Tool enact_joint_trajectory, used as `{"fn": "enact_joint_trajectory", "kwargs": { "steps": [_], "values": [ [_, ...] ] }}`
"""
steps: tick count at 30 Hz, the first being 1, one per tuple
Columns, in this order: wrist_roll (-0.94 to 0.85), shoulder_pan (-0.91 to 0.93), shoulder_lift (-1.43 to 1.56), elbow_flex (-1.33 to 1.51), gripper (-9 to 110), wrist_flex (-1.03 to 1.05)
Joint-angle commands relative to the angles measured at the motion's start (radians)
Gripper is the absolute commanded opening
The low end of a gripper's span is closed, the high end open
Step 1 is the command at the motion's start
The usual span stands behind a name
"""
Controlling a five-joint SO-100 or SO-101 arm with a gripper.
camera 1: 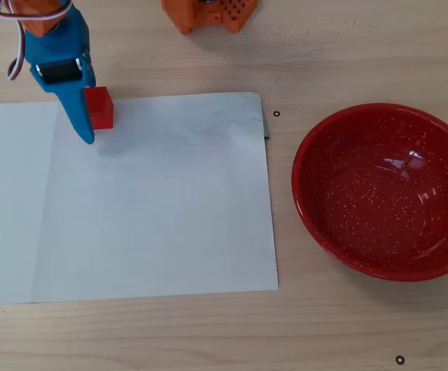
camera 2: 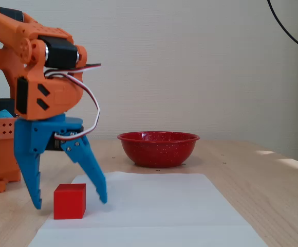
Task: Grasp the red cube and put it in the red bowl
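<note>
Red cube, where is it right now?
In the overhead view the red cube sits on the white paper's upper left, between the open blue gripper fingers, far left of the red bowl.

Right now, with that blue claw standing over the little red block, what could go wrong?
1. The claw is open and straddles the red cube, but in the overhead view the cube sits beside one finger, off-centre. Closing might nudge or twist it rather than grip it squarely.
2. The cube rests on loose white paper, which might slide.
3. The red bowl is well off to the side; a weak grip could drop the cube on the way.
</note>
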Motion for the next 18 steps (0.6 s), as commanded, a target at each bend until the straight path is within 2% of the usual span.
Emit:
{"fn": "enact_joint_trajectory", "kwargs": {
  "steps": [1,11,18],
  "values": [
    [-0.020,0.031,0.049,-0.029,41,-0.026],
    [-0.028,0.040,0.049,-0.018,32,-0.038],
    [-0.018,0.044,0.057,-0.017,16,-0.031]
  ]
}}
